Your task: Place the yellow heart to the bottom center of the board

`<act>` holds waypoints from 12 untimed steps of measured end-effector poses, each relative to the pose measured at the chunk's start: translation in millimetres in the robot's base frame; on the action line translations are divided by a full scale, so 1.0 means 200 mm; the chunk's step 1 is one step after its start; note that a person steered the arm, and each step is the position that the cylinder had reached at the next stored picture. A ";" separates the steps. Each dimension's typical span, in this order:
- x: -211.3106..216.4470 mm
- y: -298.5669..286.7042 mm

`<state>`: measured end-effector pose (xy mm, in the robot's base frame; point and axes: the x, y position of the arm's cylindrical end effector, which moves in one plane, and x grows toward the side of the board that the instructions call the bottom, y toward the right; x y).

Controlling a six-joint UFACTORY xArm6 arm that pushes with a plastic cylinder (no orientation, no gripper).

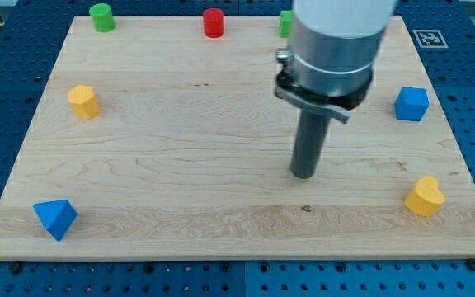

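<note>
Yellow heart sits right of my tip, well apart – untouched; no claw on this rod, so no grip state – desk bottom-centre unfilled

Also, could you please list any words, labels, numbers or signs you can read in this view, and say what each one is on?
No readable words, brand names or numbers appear anywhere.
One sign only: a black-and-white square marker at the wooden board's top right corner; it is a pattern, not text.
The blocks and the arm above my tip carry no lettering.

A pale grey cylindrical arm body carried a black clamp collar above a straight dark rod.
</note>
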<state>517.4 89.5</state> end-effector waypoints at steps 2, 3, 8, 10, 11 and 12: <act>-0.01 0.45; -0.01 0.66; 0.13 0.76; 0.23 0.67; 0.29 0.68; 0.34 0.61</act>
<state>585.2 210.7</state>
